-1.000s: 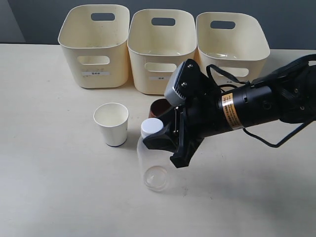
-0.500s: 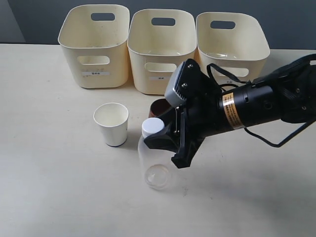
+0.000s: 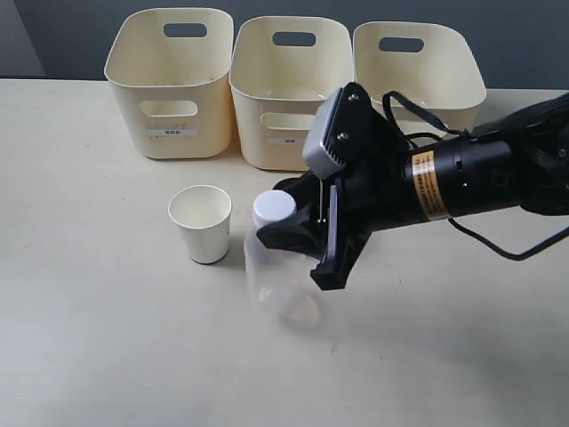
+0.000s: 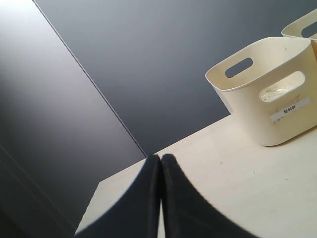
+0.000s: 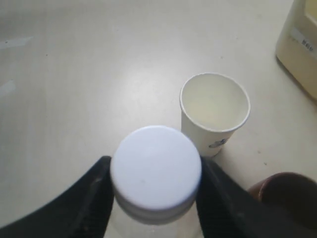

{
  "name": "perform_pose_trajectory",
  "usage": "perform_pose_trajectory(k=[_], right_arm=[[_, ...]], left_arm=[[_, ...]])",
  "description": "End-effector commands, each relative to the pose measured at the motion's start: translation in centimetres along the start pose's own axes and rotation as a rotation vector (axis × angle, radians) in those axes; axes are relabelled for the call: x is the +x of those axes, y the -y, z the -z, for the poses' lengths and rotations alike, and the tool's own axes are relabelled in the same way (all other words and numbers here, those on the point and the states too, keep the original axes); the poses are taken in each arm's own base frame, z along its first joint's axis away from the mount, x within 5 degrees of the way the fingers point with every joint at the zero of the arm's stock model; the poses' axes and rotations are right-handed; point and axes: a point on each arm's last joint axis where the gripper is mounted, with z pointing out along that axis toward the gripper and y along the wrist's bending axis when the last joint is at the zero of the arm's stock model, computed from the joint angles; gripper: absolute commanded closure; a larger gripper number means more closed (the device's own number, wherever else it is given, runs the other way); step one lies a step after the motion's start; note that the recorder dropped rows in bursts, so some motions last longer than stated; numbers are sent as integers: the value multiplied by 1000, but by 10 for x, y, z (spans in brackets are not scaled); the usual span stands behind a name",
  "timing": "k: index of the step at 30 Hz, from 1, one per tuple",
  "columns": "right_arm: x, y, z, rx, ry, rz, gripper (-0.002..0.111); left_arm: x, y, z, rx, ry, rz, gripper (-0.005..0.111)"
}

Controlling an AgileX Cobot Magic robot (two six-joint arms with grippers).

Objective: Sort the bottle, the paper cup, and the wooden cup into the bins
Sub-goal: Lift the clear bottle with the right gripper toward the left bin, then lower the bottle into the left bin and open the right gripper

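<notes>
My right gripper (image 3: pixel 300 238) is shut on the bottle (image 3: pixel 277 274), its black fingers (image 5: pixel 96 191) pressing either side of the neck just under the white cap (image 5: pixel 156 166). The clear body hangs blurred just above the table. Left of the bottle, the white paper cup (image 3: pixel 202 223) (image 5: pixel 214 110) stands upright. The brown wooden cup (image 5: pixel 288 192) shows in the right wrist view, beside the gripper; in the exterior view the arm hides most of it. Three cream bins (image 3: pixel 169 124) (image 3: pixel 267 111) (image 3: pixel 427 93) line the back. My left gripper (image 4: pixel 161 158) is shut with nothing in it.
The left wrist view shows the leftmost bin (image 4: pixel 257 106) and the table's edge against a dark wall. The right arm's black body and cables (image 3: pixel 480 182) stretch in from the right, in front of the right bin.
The right gripper has risen a little with the bottle; the cap sits higher and the bottle's base has come off the table. The paper cup has not moved.
</notes>
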Motion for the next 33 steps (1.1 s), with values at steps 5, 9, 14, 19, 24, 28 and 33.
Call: perform_pose_trajectory(k=[5, 9, 14, 19, 24, 28, 33], right_arm=[[-48, 14, 18, 150, 208, 53, 109], [-91, 28, 30, 205, 326, 109, 109], [-128, 50, 33, 284, 429, 151, 109], [-149, 81, -6, 347, 417, 200, 109], [-161, 109, -47, 410, 394, 244, 109], [-156, 128, -70, 432, 383, 215, 109], [-146, 144, -94, 445, 360, 206, 109]], left_arm=[[0, 0, 0, -2, 9, 13, 107], [0, 0, 0, -2, 9, 13, 107], [0, 0, 0, -2, 9, 13, 107], [0, 0, 0, -2, 9, 13, 107], [0, 0, 0, -2, 9, 13, 107], [0, 0, 0, -2, 9, 13, 107], [0, 0, 0, -2, 9, 13, 107]])
